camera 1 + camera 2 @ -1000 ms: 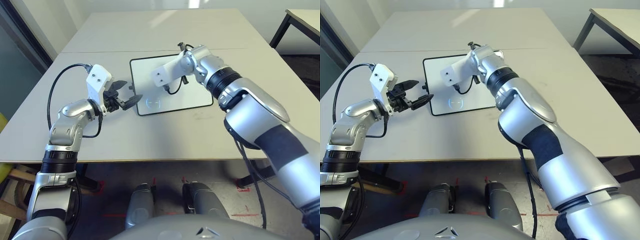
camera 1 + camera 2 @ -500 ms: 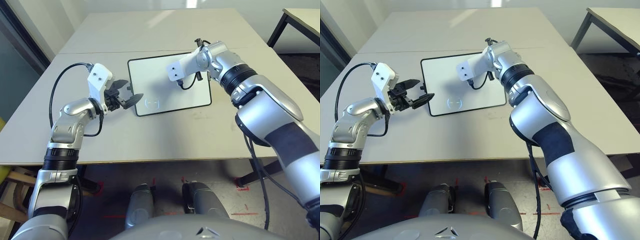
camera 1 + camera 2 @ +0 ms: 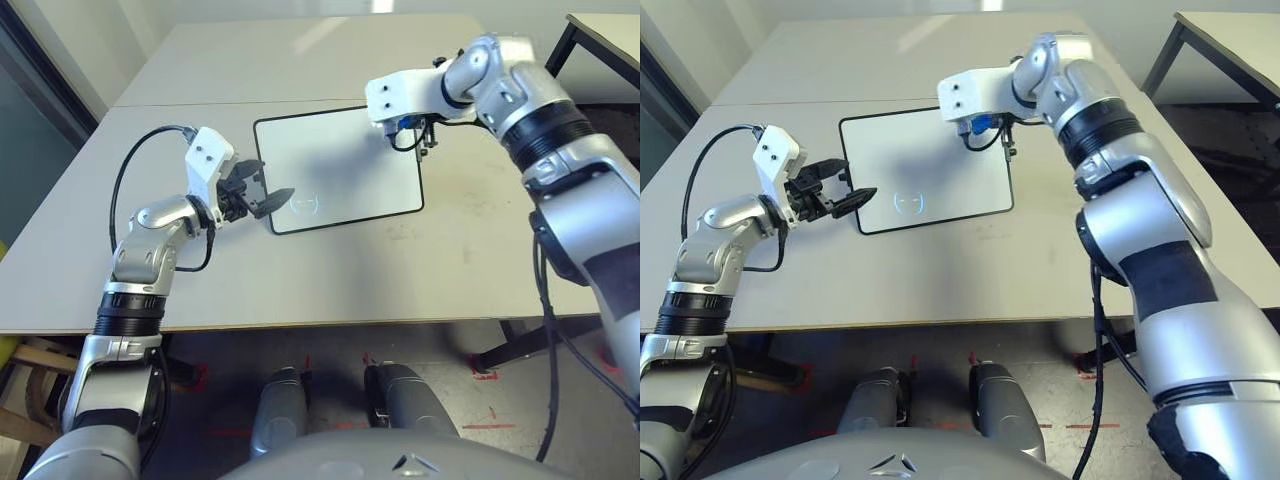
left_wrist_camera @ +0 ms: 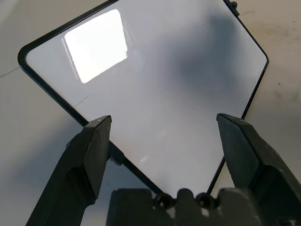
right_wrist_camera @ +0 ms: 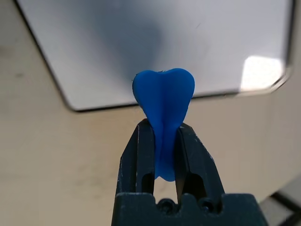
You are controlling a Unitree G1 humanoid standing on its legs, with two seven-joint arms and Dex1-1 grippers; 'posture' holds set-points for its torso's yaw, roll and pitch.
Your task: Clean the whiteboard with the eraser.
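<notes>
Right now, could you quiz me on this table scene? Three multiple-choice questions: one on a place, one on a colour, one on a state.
1. Where is the eraser?
A. between the right gripper's fingers
B. lying on the whiteboard
C. in the left gripper

2. What colour is the eraser?
A. red
B. blue
C. yellow

3. How are the left gripper's fingers?
A. shut on the board's frame
B. shut on nothing
C. open

A: the right wrist view shows it pinched above the whiteboard.
B: it is bright blue.
C: a wide gap shows between them.
</notes>
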